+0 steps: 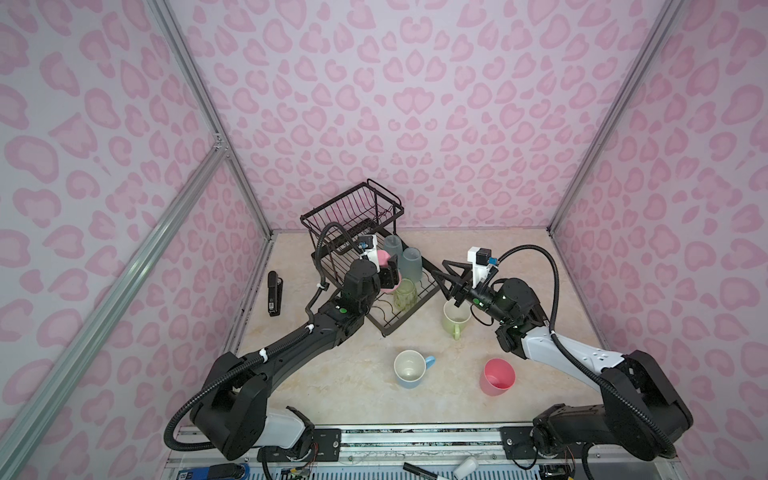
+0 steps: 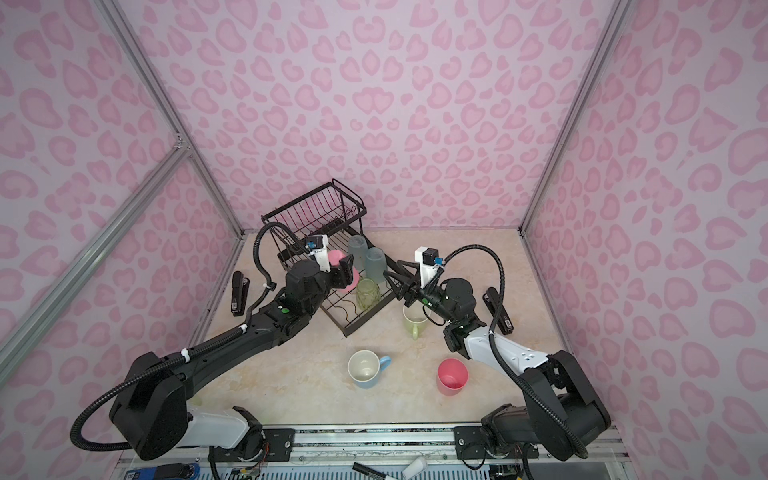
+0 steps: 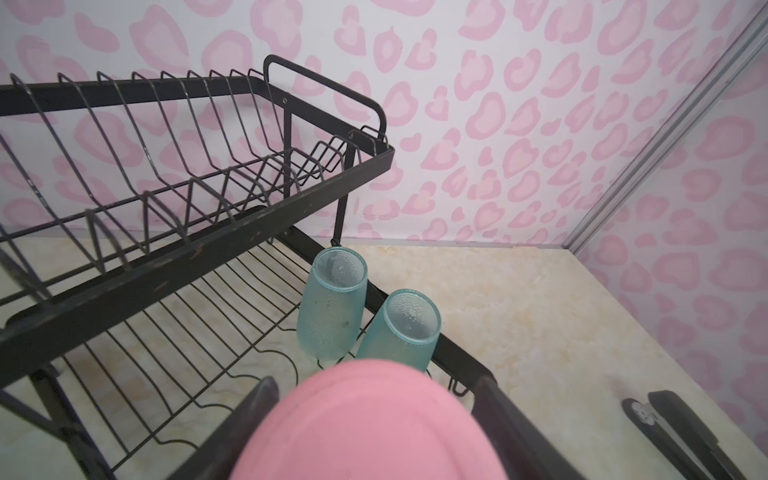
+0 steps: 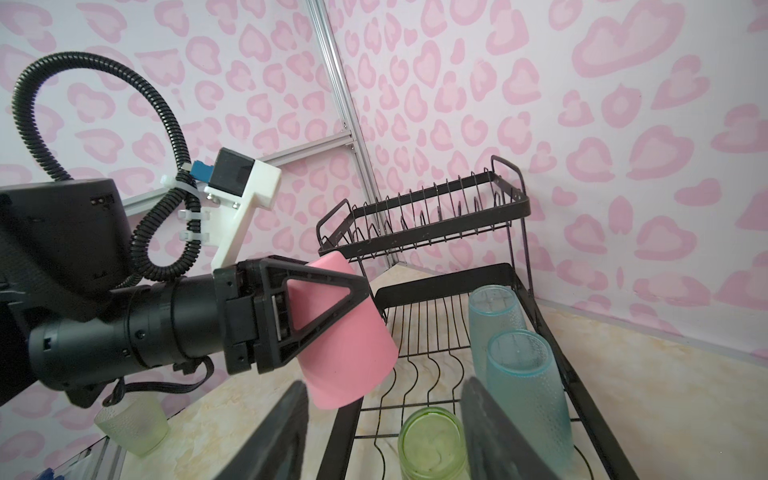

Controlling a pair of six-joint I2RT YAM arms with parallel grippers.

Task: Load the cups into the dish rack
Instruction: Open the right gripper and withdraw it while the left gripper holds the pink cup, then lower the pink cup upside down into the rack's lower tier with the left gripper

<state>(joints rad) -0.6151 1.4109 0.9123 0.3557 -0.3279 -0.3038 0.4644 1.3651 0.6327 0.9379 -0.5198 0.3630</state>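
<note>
Honestly, nothing was readable anywhere. The closest thing was a small white label point(image 1: 271, 306) on the near end of the black stapler point(image 1: 274, 291), centre left in both top views, but its dark print was way too tiny to make out. The second stapler point(image 2: 498, 311), centre right in a top view, had a pale patch that was just as blurry. At the bottom left edge, a blue gadget point(image 1: 222, 471) carried a white tag point(image 1: 183, 474) with a smudgy dark mark.

The marbled tabletop point(image 1: 332, 386) bears the dish rack point(image 1: 353, 210), lime mug point(image 1: 456, 318), light-blue mug point(image 1: 410, 369), pink cup point(image 1: 496, 376) — and, seemingly, two black staplers point(image 2: 239, 297) point(image 2: 498, 311).
</note>
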